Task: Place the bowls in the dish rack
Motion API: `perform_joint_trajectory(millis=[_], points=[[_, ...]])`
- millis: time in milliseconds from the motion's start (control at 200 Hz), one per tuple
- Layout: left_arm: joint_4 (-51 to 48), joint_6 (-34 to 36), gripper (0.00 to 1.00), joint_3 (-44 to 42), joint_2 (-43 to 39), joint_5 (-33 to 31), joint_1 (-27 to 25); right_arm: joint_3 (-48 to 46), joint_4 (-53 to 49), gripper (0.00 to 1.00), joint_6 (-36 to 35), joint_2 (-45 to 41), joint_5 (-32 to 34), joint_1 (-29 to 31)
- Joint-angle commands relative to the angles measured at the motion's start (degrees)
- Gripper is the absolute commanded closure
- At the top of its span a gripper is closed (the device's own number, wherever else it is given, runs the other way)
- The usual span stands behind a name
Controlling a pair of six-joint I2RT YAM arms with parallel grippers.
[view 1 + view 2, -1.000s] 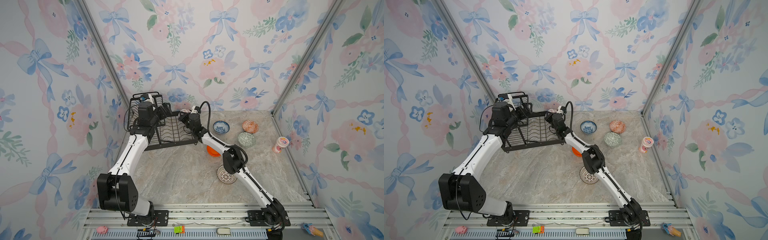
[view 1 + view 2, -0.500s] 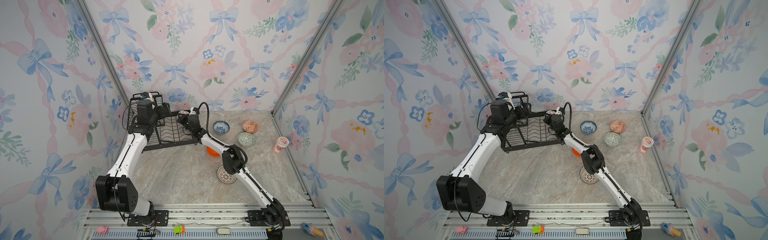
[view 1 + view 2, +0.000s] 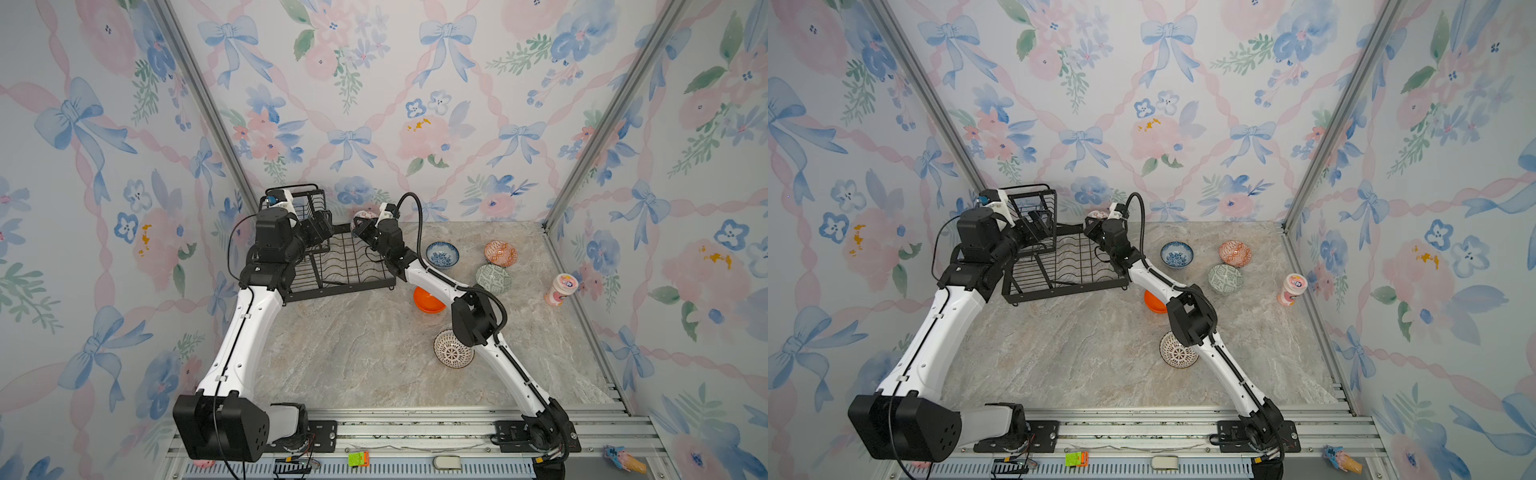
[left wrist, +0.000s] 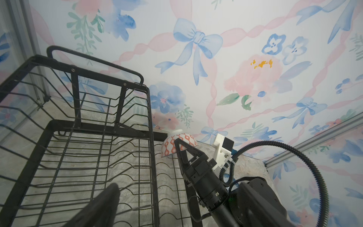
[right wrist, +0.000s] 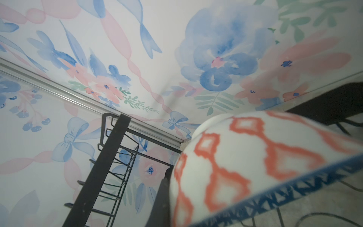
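Observation:
My right gripper (image 3: 365,229) is shut on the rim of a white bowl with orange diamonds (image 3: 362,216) (image 4: 168,145) (image 5: 255,157). It holds that bowl tilted over the far right corner of the black wire dish rack (image 3: 337,291) (image 3: 1059,291). My left gripper (image 3: 322,226) (image 3: 1038,222) hangs open and empty over the rack, beside its raised upper basket (image 4: 110,92). Several more bowls sit on the table: blue floral (image 3: 442,254), orange patterned (image 3: 500,253), pale green (image 3: 493,279), plain orange (image 3: 428,302) partly under my right arm, and white with dark radial lines (image 3: 453,354).
A tall pink cup (image 3: 562,289) stands near the right wall. The rack sits in the back left corner against the walls. My right arm stretches across the table from the front right to the rack.
My right gripper has lifted the bowl a little. My left arm has drawn back slightly towards the upper basket.

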Motion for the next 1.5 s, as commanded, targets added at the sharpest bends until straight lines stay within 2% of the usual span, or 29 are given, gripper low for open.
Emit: perform_joint_trajectory(millis=[0,160,270,370,575,645,750,835,915,1035,1160,1355,1495], points=[[0.17,-4.53,0.07,-5.69,-4.91,2.31,0.11,-0.33,2.21,1.00,-2.22,-5.86,-0.87,0.71],[2.14,-7.64,0.13,-18.07,-10.65,5.24,-0.06,-3.82,2.23,1.00,-1.83,-8.71,-1.32,0.58],[6.61,-8.82,0.17,-28.10,-15.29,3.69,-0.42,-7.10,3.75,1.00,-0.76,-10.70,-1.29,0.19],[10.36,-8.73,0.21,-35.62,-18.03,-1.02,-2.16,-7.95,4.26,1.00,0.36,-11.39,-1.75,-0.15],[17.61,-5.50,0.21,-41.56,-17.60,-16.03,-10.06,-6.99,3.06,1.00,-0.36,-12.26,-2.63,-0.29],[21.61,-5.75,0.23,-43.23,-16.38,-19.13,-11.59,-7.03,3.01,1.00,-0.05,-12.61,-2.89,-0.56],[28.24,-1.44,0.25,-44.70,-13.28,-25.99,-15.00,-7.38,3.27,1.00,0.88,-12.81,-3.64,-1.11],[33.10,0.91,0.26,-45.83,-11.38,-29.08,-15.78,-8.08,3.46,1.00,1.35,-13.01,-4.36,-1.45],[39.36,3.32,0.28,-47.63,-9.69,-29.99,-15.93,-9.34,4.30,1.00,1.88,-13.48,-4.63,-1.87],[42.70,6.80,0.31,-47.65,-6.34,-32.68,-15.97,-11.02,5.42,1.00,2.83,-14.18,-5.35,-2.49],[47.54,8.68,0.33,-48.75,-3.87,-32.76,-15.89,-13.00,6.35,1.00,2.71,-15.28,-5.45,-2.93],[49.32,12.04,0.37,-45.83,1.98,-34.90,-15.64,-13.56,6.89,1.00,3.49,-15.34,-5.94,-3.13],[50.94,14.22,0.45,-43.84,4.71,-33.93,-15.55,-14.00,7.21,1.00,3.64,-15.43,-5.82,-3.21]])
